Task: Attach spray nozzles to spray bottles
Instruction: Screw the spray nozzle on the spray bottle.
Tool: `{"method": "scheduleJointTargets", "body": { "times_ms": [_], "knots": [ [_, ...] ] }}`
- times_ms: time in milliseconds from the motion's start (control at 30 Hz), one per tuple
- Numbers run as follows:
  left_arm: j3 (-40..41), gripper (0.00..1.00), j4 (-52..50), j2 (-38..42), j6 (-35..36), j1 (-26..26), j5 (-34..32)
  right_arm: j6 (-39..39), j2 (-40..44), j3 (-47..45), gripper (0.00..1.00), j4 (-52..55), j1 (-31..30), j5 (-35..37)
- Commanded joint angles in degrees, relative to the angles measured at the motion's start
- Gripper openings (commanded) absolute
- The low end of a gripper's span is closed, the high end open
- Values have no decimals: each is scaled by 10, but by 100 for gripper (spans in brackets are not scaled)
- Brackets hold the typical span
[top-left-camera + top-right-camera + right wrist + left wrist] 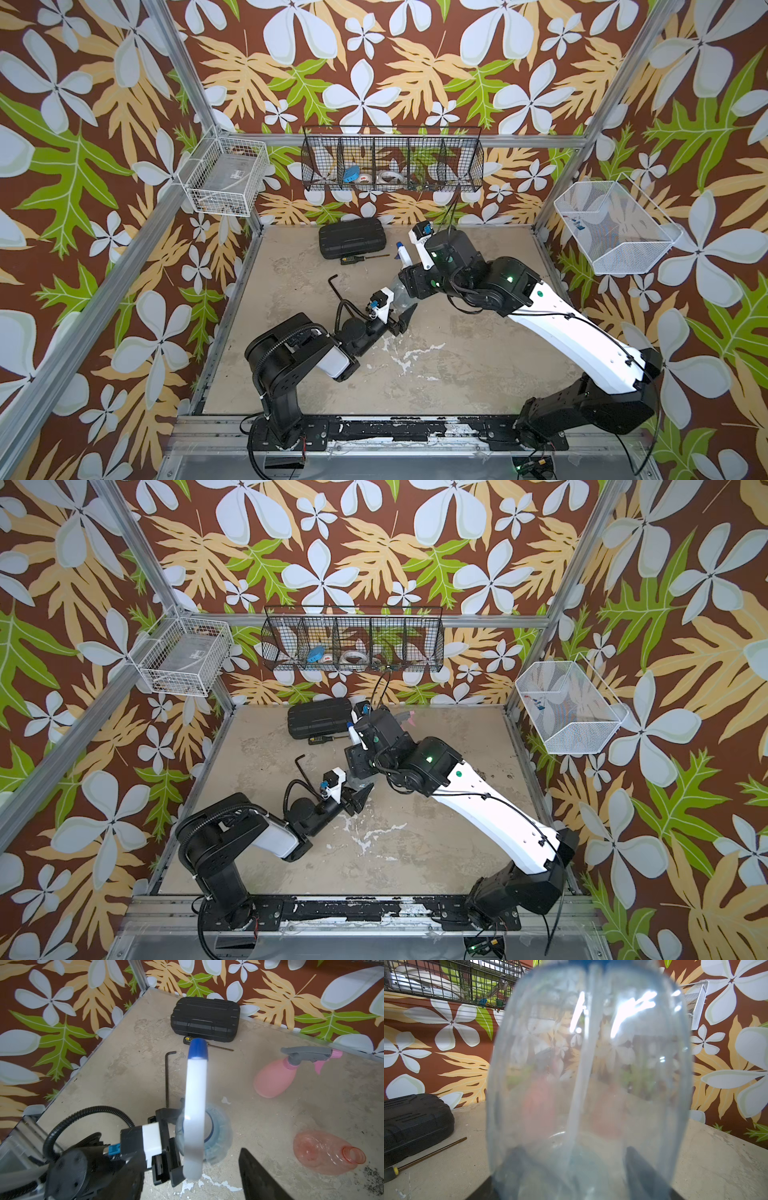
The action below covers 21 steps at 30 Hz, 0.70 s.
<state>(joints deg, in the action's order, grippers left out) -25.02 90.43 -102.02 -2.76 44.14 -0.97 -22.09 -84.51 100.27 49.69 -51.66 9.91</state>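
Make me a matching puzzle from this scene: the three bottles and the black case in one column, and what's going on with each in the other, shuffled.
Things
1. pink bottle
2. clear bottle
3. orange bottle
4. black case

States
A. neck open, no nozzle on it
B. clamped in the left gripper
C. grey-and-pink nozzle fitted
D. closed, at the back of the table

Pairs: 1-C, 2-B, 3-A, 4-D
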Motion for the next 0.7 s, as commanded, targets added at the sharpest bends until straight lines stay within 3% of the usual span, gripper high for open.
{"method": "scheduleJointTargets", "body": {
  "times_ms": [0,167,667],
  "knots": [
    [-5,49,83,0,-9,1,16,47,33,-29,74,-35,0,-55],
    [-9,49,62,3,-15,1,28,59,53,-57,74,-68,2,-88],
    [-20,49,32,11,-16,0,43,34,-3,-15,69,-86,-13,-142]
  ]
}}
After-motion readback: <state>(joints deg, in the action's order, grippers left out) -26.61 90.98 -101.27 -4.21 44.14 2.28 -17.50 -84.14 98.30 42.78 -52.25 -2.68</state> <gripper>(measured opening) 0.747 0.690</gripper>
